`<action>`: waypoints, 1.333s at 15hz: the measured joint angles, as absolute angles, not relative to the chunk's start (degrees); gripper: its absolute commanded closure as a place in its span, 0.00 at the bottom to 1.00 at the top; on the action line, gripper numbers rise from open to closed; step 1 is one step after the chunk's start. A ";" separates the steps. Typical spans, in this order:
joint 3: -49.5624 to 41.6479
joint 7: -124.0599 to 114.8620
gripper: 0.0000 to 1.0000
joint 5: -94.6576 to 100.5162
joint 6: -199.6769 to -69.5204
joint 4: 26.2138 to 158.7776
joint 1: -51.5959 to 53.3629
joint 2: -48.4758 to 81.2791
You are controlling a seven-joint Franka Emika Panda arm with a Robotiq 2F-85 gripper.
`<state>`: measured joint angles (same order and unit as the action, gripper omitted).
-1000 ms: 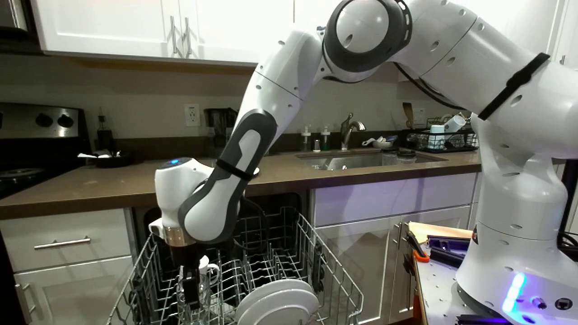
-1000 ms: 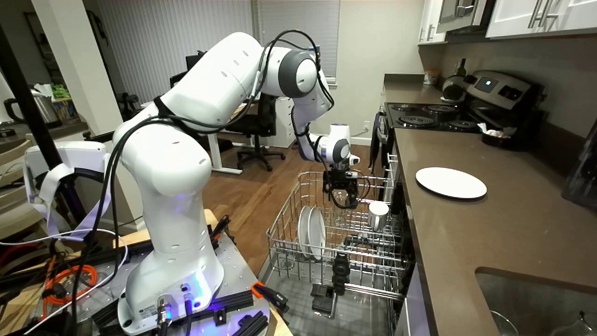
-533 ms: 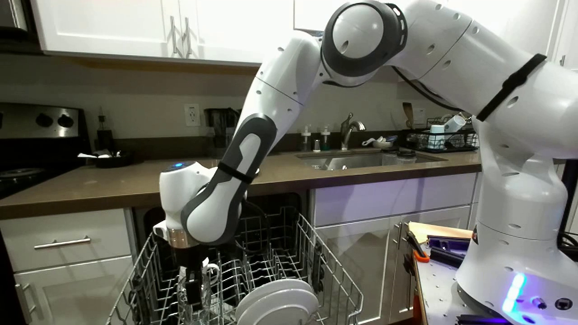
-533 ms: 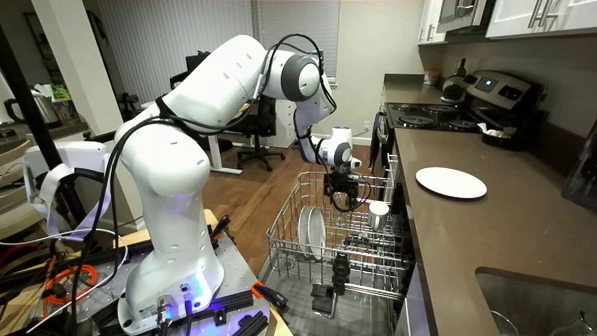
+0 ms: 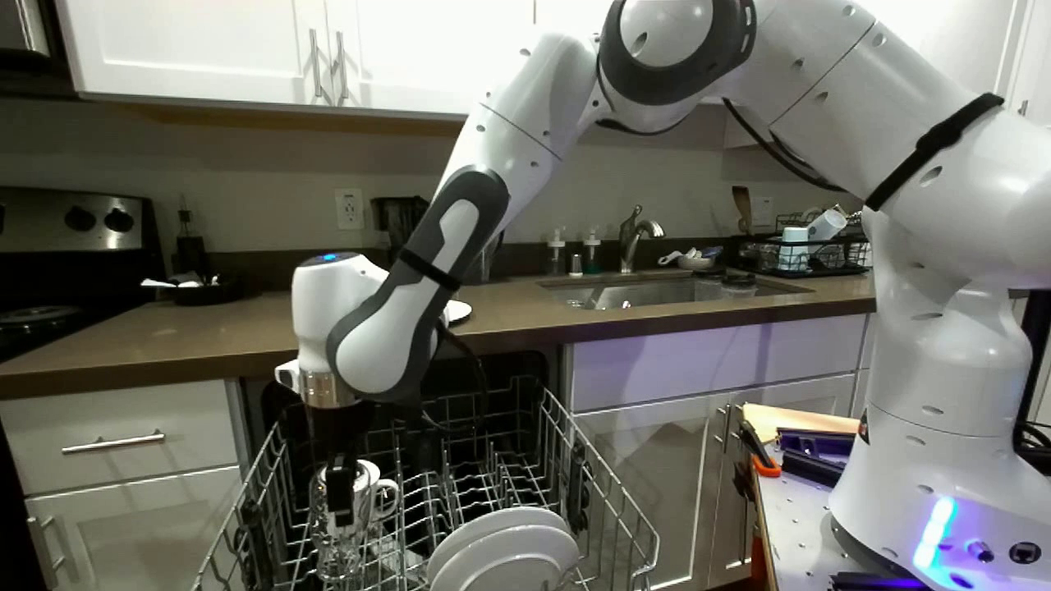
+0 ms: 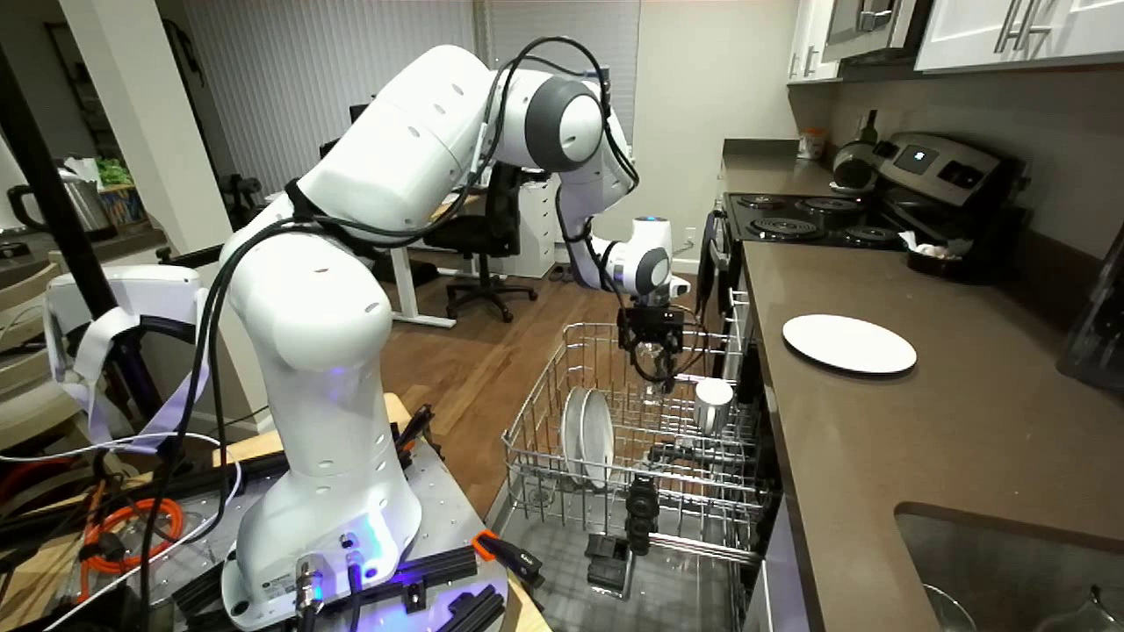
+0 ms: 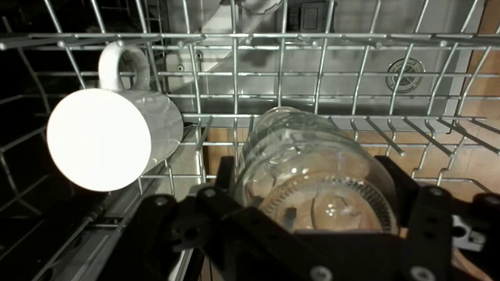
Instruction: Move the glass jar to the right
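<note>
Raised since half a second ago, the robot arm (image 5: 525,131) has carried its fingers (image 7: 225,173) upward, and the glass jar (image 7: 308,166) has risen with them; both exterior views show it. Meanwhile the two white plates (image 5: 509,562) and the white mug (image 7: 95,138) stay where they were.

White and dark grey, the arm arches over from its base (image 5: 928,443), which stands on a table (image 5: 792,525) off to one side. Below the fingers spreads the wire dish rack (image 7: 282,36), pulled out and lined with rows of tines. Inside it the two plates stand on edge, one just beside the other, nearer to the robot's base than the jar is.

Clear, colourless and see-through, the jar is held over the rack's wires, apart from the plates. In the wrist view its round end, marked with a ribbed ring, faces the camera; whether the far end touches the wires I cannot tell. Near the jar sits the mug in the rack, with a gap between the two in that view, its plain white end towards the camera and its handle pointing to the top edge. The fingers, black, are drawn in round the jar, one on either side, and hold it between them.
</note>
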<state>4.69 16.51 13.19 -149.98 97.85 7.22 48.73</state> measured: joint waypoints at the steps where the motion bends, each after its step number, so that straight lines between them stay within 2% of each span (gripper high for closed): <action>1: 5.01 16.51 0.39 13.19 -149.98 98.55 6.99 47.31; 13: 5.38 17.14 0.39 13.19 -140.10 109.36 5.06 30.18; 20: 3.82 17.15 0.39 12.69 -140.02 116.87 0.70 23.67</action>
